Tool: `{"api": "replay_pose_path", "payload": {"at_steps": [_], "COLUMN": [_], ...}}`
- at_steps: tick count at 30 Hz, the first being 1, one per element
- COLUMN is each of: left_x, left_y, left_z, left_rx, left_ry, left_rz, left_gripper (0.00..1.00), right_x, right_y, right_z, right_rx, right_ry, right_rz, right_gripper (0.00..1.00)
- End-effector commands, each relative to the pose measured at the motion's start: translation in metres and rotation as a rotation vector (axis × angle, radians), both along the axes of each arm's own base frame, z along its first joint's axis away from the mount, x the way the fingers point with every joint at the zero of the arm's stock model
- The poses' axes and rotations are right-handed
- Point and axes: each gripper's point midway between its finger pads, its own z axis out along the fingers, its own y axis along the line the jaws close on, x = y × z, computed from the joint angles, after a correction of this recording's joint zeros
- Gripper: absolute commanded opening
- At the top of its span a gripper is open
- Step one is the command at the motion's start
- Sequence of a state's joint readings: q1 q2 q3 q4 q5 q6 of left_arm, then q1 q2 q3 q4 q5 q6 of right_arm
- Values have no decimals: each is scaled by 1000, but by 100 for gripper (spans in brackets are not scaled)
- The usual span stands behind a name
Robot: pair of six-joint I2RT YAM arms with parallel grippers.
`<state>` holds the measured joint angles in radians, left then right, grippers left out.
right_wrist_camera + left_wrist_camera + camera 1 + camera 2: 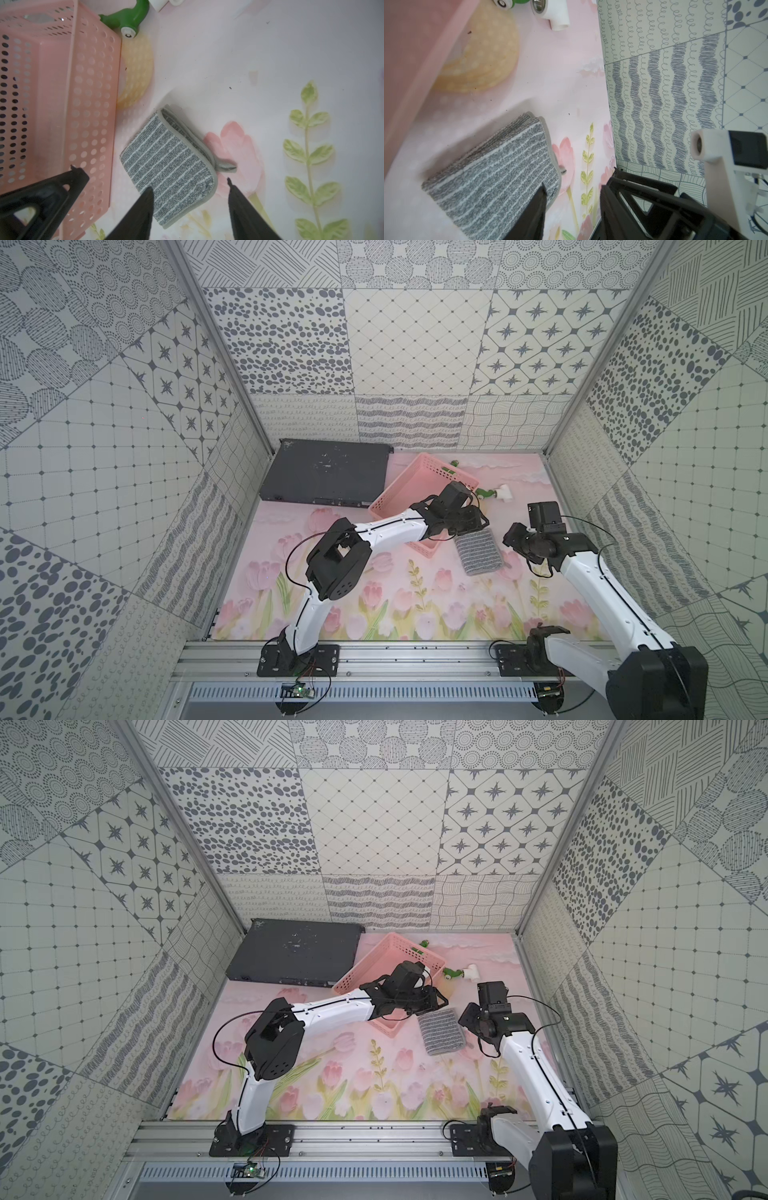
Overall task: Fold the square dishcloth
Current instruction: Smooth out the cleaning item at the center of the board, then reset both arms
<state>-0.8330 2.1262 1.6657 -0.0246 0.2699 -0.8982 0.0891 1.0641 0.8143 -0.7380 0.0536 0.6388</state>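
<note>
Square dishcloth (168, 166) lies folded in quarters on the flowered mat (270, 62), directly beneath both sets of my fingers. Right gripper (189, 185): jaws spread, holding nothing. One tip hangs over the striped face, the other just outside the bound edge beside the hanging loop (226, 166). Left gripper (578, 178): jaws likewise parted and empty, one tip above the cloth, one off its edge. Pink basket (83, 104) sits just beyond my right fingers' inner side, close to the cloth.

Judgement: second fold is down and I am letting go. Best to rise straight up so no tip drags the fuzzy pile. The layers look slightly offset at the bound edge; any further fold should pinch all the layers there.
</note>
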Motion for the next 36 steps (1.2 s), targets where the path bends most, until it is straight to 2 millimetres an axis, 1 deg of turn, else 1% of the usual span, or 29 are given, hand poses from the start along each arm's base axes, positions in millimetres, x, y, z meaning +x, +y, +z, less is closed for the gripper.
{"api": "replay_pose_path", "payload": {"at_steps": [1,4,6,8,9,12,17,20,22,25,27,30,33,36], "left_x": [-2,-3,-4,-4,-5,-5,-9,-15,-22,-32,-38,-42,-43,-40], "left_y": [9,32,52,76,89,135,226,285,321,367,388,413,429,437], "left_z": [45,63,71,76,78,79,72,61,56,49,47,41,32,22], "left_rx": [-42,-7,20,57,80,162,282,364,412,452,450,457,479,497], "left_ry": [-107,-173,-211,-244,-261,-297,-323,-315,-330,-339,-350,-363,-379,-395], "left_rz": [2,47,86,136,161,250,435,551,626,730,777,828,845,831], "left_gripper": [50,65,79,95,98,99,99,99,99,99,99,99,99,99], "right_x": [8,12,13,15,15,16,18,22,23,26,28,32,36,38], "right_y": [-9,-18,-24,-31,-36,-50,-73,-81,-84,-84,-81,-76,-71,-66], "right_z": [34,57,70,81,85,92,97,96,95,93,90,84,71,57], "right_rx": [-59,-113,-140,-168,-185,-245,-348,-404,-432,-445,-436,-420,-408,-400], "right_ry": [-102,-163,-196,-221,-229,-236,-243,-268,-292,-346,-384,-430,-448,-477], "right_rz": [6,-1,-10,-26,-38,-75,-133,-128,-126,-121,-112,-91,-65,-34], "right_gripper": [79,96,97,97,97,97,97,97,97,97,97,97,97,97]}}
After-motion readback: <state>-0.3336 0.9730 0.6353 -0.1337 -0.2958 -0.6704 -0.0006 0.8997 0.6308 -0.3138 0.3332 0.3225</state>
